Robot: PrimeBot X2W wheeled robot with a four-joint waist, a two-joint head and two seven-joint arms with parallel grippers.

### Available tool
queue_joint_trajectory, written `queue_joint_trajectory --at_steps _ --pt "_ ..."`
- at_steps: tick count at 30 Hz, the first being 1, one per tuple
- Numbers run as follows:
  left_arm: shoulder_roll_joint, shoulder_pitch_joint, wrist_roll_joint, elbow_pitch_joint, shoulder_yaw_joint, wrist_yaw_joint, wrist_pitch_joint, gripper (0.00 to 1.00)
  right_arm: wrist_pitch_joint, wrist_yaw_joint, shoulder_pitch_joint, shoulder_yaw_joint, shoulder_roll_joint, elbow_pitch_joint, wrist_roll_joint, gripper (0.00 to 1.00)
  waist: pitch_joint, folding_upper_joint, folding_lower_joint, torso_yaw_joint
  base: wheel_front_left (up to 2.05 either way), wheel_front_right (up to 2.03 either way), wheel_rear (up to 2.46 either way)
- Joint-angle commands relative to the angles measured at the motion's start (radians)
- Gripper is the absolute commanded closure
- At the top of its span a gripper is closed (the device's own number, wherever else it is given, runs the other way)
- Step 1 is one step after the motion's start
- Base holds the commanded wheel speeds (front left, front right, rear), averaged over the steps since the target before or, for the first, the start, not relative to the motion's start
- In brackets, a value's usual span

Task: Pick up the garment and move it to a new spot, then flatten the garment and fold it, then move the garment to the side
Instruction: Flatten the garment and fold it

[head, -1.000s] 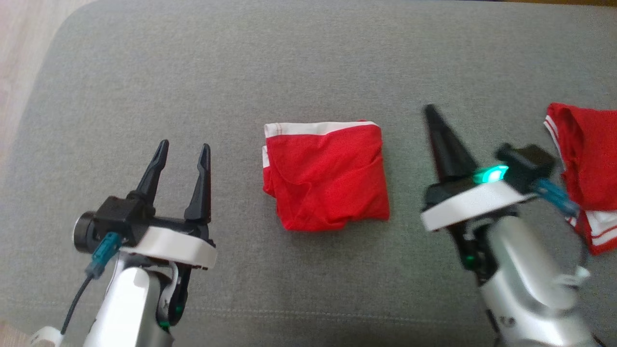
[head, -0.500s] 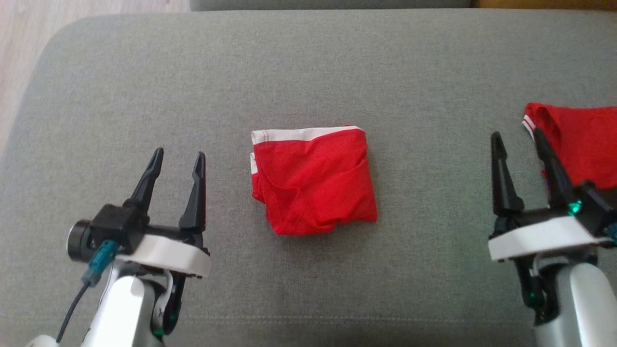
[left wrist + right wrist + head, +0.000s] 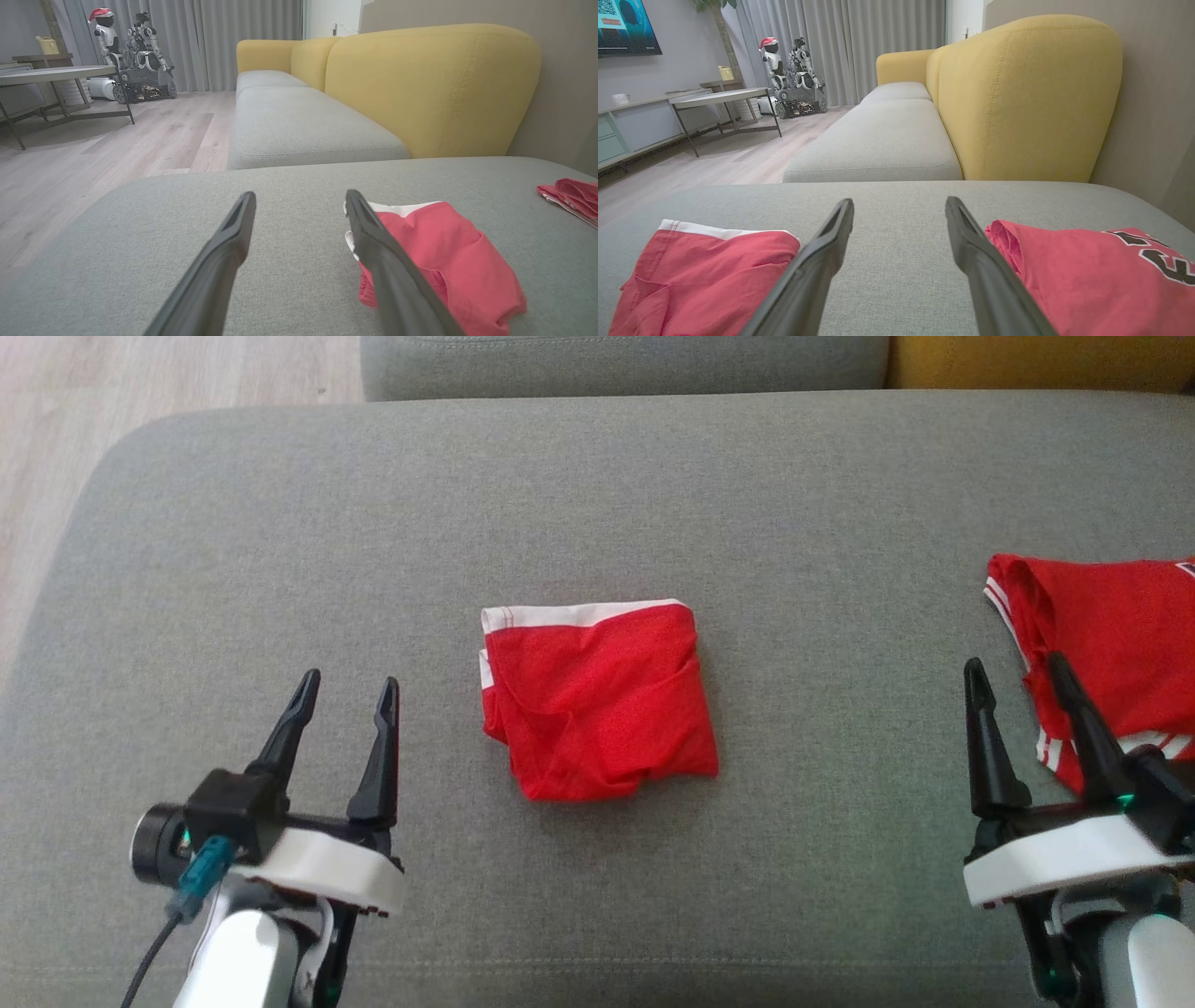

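A red garment (image 3: 597, 700) with a white band along its far edge lies folded into a rough square in the middle of the grey cushion (image 3: 280, 523). It also shows in the left wrist view (image 3: 439, 252) and the right wrist view (image 3: 705, 275). My left gripper (image 3: 350, 681) stands open to the left of the garment, apart from it, with nothing between its fingers (image 3: 300, 196). My right gripper (image 3: 1015, 663) is open and empty at the lower right, well right of the folded garment (image 3: 899, 201).
A second red garment (image 3: 1111, 644) with white stripes and dark lettering (image 3: 1087, 275) lies at the cushion's right edge, just beside my right gripper's fingers. A yellow backrest (image 3: 434, 88) and another grey seat (image 3: 878, 144) lie beyond. Wood floor (image 3: 47, 392) is at the left.
My right gripper has gone from shut to open and swung from beside the folded garment back to the lower right. The camera has tilted, so the scene sits lower. The left gripper holds still.
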Motion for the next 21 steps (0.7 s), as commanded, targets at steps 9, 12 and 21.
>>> queue_joint_trajectory --at_steps 9,12,21 --pt "0.027 -0.025 -0.007 -0.046 0.029 0.012 0.009 0.00 0.016 -0.001 -0.015 0.017 0.002 -0.049 0.003 0.00 0.005 -0.0001 0.0000 0.006 0.00 0.00 0.00" --pt "0.028 -0.028 -0.008 -0.047 0.026 0.013 0.010 0.00 0.017 -0.001 -0.018 0.016 0.002 -0.047 0.005 0.00 0.009 -0.0001 0.0000 0.009 0.00 0.00 0.00" --pt "0.032 -0.041 -0.013 -0.049 0.020 0.015 0.008 0.00 0.021 -0.001 -0.041 0.021 -0.001 -0.035 0.007 0.00 0.025 -0.0001 0.0000 0.021 0.00 0.00 0.00"
